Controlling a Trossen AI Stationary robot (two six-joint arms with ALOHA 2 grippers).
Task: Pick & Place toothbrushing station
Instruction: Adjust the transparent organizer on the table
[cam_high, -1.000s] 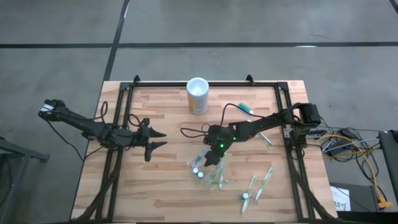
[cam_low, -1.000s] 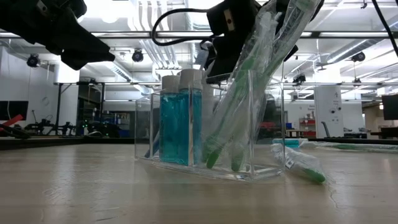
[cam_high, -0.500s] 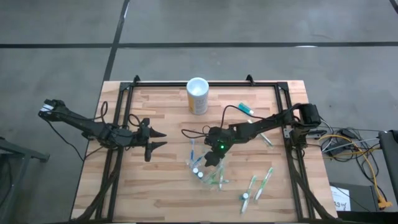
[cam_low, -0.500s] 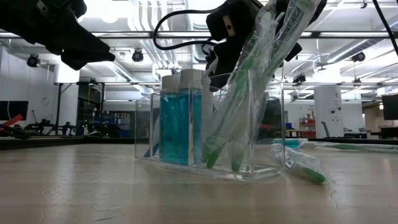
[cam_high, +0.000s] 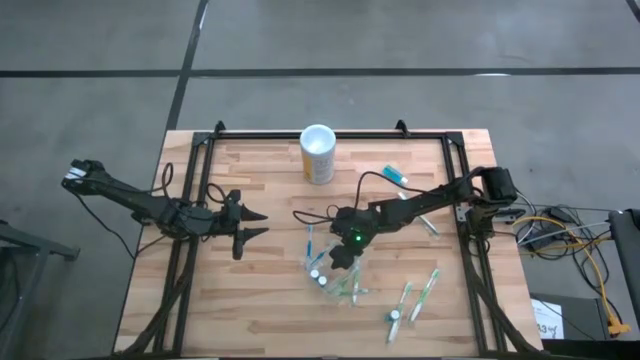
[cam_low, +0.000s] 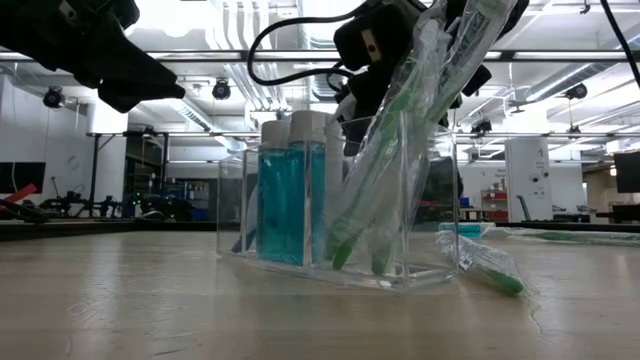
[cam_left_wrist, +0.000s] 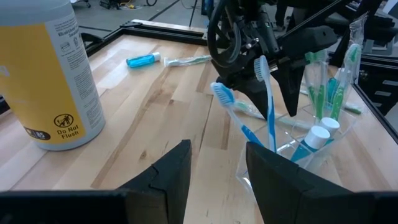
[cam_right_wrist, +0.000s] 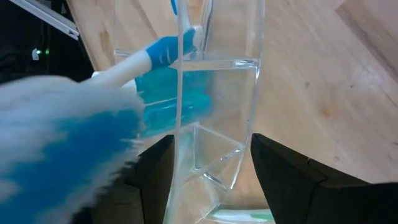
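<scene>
Hovering: R end effector (cam_high: 341, 262) over station (cam_high: 335, 275)

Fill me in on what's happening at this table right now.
The right gripper hangs over a clear plastic holder near the middle of the wooden table, its fingers open at the holder's rim. The holder already has blue toothbrushes, green wrapped toothbrushes and blue tubes in it. More wrapped toothbrushes lie loose on the table. The left gripper waits open off to the side. A yellow canister stands at the far edge.
</scene>
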